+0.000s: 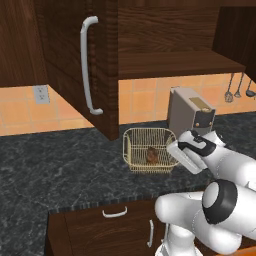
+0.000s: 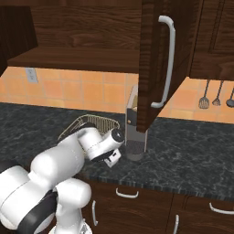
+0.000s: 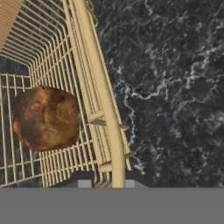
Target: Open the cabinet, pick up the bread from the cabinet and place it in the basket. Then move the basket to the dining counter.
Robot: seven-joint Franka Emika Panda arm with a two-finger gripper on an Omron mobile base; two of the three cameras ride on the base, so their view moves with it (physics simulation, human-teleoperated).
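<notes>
Nearest, dark wood drawers (image 1: 107, 227) with short curved handles sit under a black speckled granite counter (image 1: 60, 167). On it stands the golden wire basket (image 1: 150, 150), the brown bread (image 3: 46, 117) lying inside on its mesh floor. The gripper (image 3: 105, 183) straddles the basket's right rim, fingers drawn in on the wire. Just behind stands a grey coffee machine. Beyond, orange tiled wall (image 1: 140, 97), hanging utensils (image 2: 217, 93), and the cabinet (image 1: 97, 65), door swung open.
</notes>
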